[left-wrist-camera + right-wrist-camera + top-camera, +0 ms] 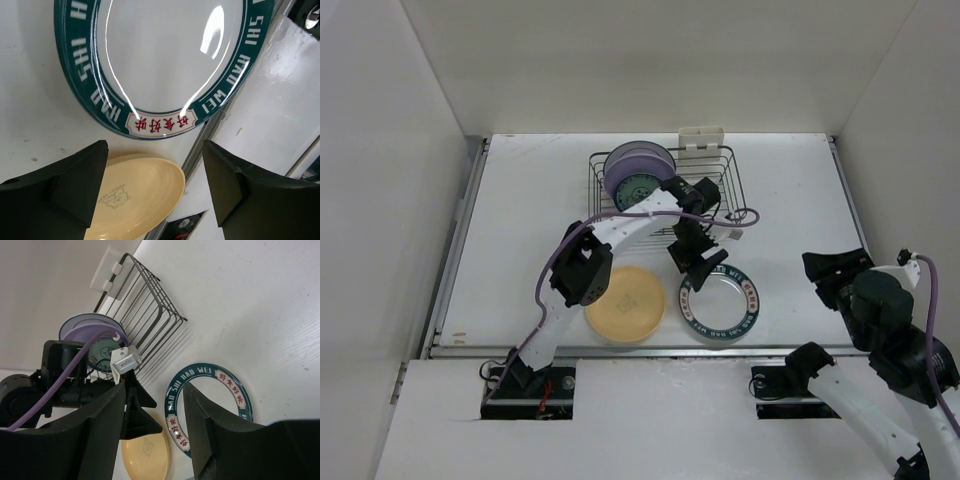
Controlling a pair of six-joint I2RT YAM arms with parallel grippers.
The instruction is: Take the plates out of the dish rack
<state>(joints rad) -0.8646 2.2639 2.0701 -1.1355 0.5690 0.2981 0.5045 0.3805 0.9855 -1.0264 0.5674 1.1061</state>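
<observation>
— Green-rimmed white plate: flat on the table near the front edge, just beside the yellow plate. Counts as unloaded?

— Seems so. Same for the yellow. Not so for the lavender plate and the small teal one, standing upright together at the left end of the dish rack.

— And the left gripper?

— Hovers low over the green rim on the rack side, fingers spread wide, gripping nothing. Right gripper likewise agape and empty, parked well apart at the right.

— So, worth worrying about what?

— First, clipping that rim. Sweep sideways without lifting and expect a finger to catch the glaze and skid the plate into the yellow one, or toward the table's lip.

— Lift first, then.

— Lift, then swing. Next, mind the purple cable looping beside the rack's near wire; could snag on a prong during the next reach to the rack.

— And inside the rack?

— Looks tight. Lavender and teal packed close; cannot tell whether touching. Risks dragging or tipping the neighbour when pinching one. Glazed and smooth, so probably slippery in a shallow grip. Bite deep on the rim, pull straight up between the prongs, and avoid tilting until clear of the wire.
</observation>
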